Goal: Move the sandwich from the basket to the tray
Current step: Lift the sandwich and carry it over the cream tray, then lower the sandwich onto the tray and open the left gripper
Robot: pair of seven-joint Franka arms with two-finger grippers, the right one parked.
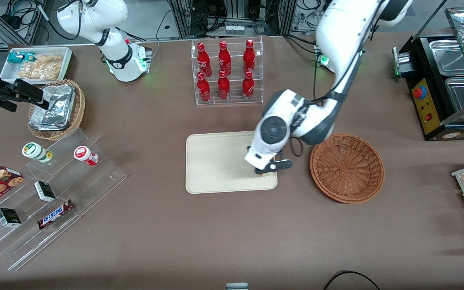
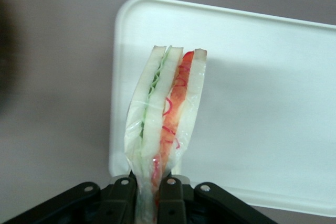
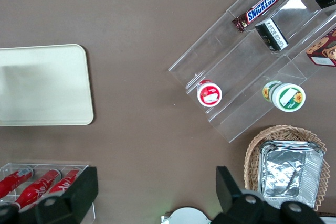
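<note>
My left gripper [image 1: 263, 172] hangs over the cream tray [image 1: 216, 161], above the tray's corner nearest the reddish-brown basket [image 1: 347, 167]. In the left wrist view the gripper [image 2: 149, 195] is shut on the narrow end of the sandwich [image 2: 168, 114], a plastic-wrapped white-bread wedge with green and red-orange filling. The sandwich hangs above the tray [image 2: 262, 103] near its rim. In the front view the sandwich is almost hidden under the wrist. The basket holds nothing.
A clear rack of red bottles [image 1: 227, 72] stands farther from the front camera than the tray. A stepped acrylic display with snacks [image 1: 50, 193] and a tan basket of foil packets [image 1: 54, 108] lie toward the parked arm's end. A black food warmer [image 1: 445, 84] stands toward the working arm's end.
</note>
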